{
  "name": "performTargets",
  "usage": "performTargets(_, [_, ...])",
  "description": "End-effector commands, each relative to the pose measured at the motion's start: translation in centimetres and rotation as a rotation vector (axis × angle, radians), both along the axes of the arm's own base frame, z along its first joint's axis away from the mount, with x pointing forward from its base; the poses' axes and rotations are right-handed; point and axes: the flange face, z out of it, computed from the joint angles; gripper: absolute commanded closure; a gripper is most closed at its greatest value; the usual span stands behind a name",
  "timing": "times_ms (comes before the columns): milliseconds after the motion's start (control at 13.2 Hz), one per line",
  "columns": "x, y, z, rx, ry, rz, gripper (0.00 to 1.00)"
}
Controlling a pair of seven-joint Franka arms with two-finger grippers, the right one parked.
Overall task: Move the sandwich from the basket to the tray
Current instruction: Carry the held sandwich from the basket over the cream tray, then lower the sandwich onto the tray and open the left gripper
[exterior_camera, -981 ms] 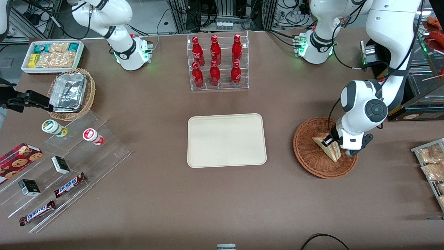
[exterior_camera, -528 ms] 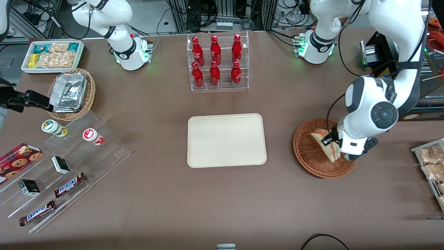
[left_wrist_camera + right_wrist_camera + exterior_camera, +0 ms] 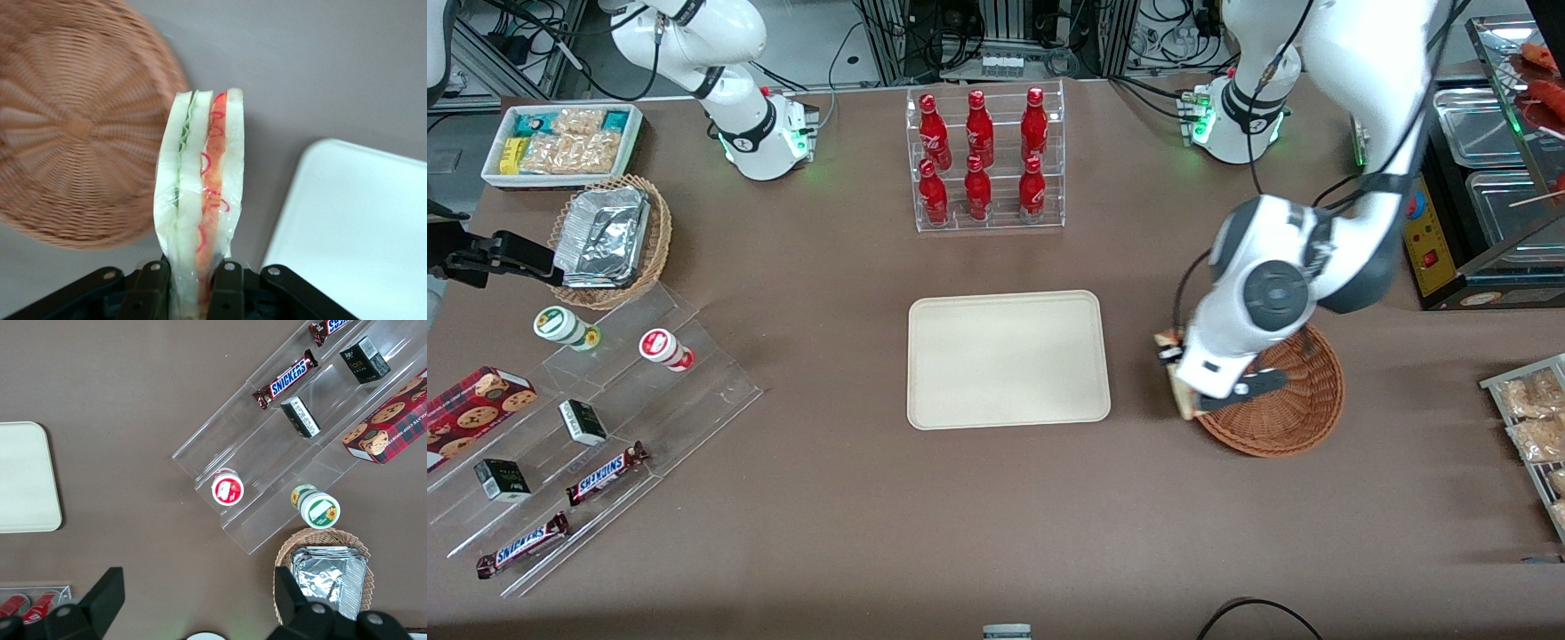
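Note:
My left gripper (image 3: 1176, 378) (image 3: 189, 287) is shut on the sandwich (image 3: 200, 193), a wrapped wedge of pale bread with green and red-orange layers. It hangs in the air over the brown table, between the reddish-brown wicker basket (image 3: 1294, 404) (image 3: 67, 127) and the cream tray (image 3: 1008, 360) (image 3: 353, 227). In the front view only a sliver of the sandwich (image 3: 1172, 363) shows beside the wrist, just off the basket's rim. The basket holds nothing and the tray is bare.
A clear rack of red bottles (image 3: 985, 160) stands farther from the front camera than the tray. Toward the parked arm's end lie a tan basket with a foil container (image 3: 609, 238), a white bin of snacks (image 3: 562, 144) and tiered acrylic shelves (image 3: 587, 436). Bagged snacks (image 3: 1534, 418) lie toward the working arm's end.
The left gripper has lifted the sandwich out of the basket and carried it toward the tray, past the basket's rim. The basket now stands empty.

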Motion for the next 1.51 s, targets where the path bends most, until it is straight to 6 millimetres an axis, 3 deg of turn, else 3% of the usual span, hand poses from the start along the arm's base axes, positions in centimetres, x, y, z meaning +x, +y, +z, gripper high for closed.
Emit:
performTargets(0, [0.0,-6.3,-1.8,-0.021,0.017,-0.029,1.00])
performTargets(302, [-1.8,-15.4,-4.4,-0.043,0.015,-0.017,1.00])
performTargets(604, [-4.3,-22.2,-6.2,-0.075,-0.043,0.021,1.00])
performTargets(755, [-5.5,-24.6,-7.5,-0.070,-0.045,0.006,1.00])
performTargets(1057, [-7.4,-26.5,-8.4,-0.057,-0.039,-0.010,1.00])
performTargets(1434, [-6.7,-26.8,-9.0,-0.061,-0.050,0.045,1.00])
